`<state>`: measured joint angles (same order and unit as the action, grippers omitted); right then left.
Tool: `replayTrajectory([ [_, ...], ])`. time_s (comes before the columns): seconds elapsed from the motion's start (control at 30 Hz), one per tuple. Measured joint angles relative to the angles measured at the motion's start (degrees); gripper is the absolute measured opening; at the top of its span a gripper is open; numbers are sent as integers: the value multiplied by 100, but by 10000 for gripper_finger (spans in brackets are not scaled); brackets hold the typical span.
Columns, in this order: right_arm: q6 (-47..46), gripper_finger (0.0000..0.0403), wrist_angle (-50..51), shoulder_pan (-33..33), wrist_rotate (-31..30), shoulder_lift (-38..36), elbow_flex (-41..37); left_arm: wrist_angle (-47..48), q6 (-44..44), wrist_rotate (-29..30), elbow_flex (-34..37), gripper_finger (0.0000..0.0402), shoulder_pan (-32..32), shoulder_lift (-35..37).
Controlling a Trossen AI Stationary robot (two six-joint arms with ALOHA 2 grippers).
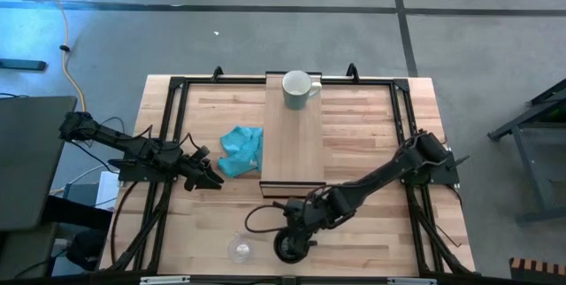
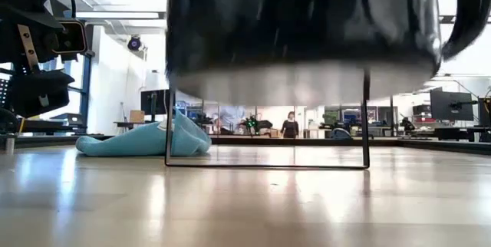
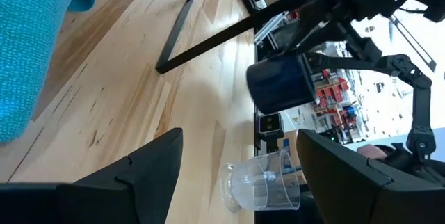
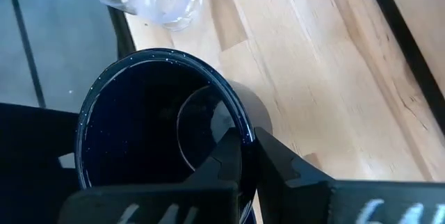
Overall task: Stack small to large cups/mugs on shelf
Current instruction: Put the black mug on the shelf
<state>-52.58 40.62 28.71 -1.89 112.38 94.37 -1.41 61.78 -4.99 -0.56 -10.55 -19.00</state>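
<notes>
Black mug (image 1: 290,246) hangs clamped by its rim in the right gripper (image 1: 299,234) near the table's front edge, arm stretched low; white mug (image 1: 298,89) stands on the shelf (image 1: 292,143). Low view: mug base held above the table (image 2: 245,209). Left wrist: left gripper (image 3: 240,172) wide open and empty, facing the glass (image 3: 264,182). Right wrist: fingers (image 4: 229,158) pinch the mug wall

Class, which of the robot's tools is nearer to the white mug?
Left. The left tool waits open beside the blue cloth, while the right tool, farther from the white mug, grips the black mug.
</notes>
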Motion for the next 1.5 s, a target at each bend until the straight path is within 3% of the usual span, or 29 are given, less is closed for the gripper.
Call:
replayTrajectory([
  [0.7,44,0,1269,-564,141,-1558,0,-2,0,190,0,271,2,-1],
  [1.1,747,0,1728,-1187,436,-2200,0,-9,25,668,0,271,2,0],
  [1.5,1793,0,2118,-2047,819,-2369,4,-50,166,1118,0,271,2,0],
])
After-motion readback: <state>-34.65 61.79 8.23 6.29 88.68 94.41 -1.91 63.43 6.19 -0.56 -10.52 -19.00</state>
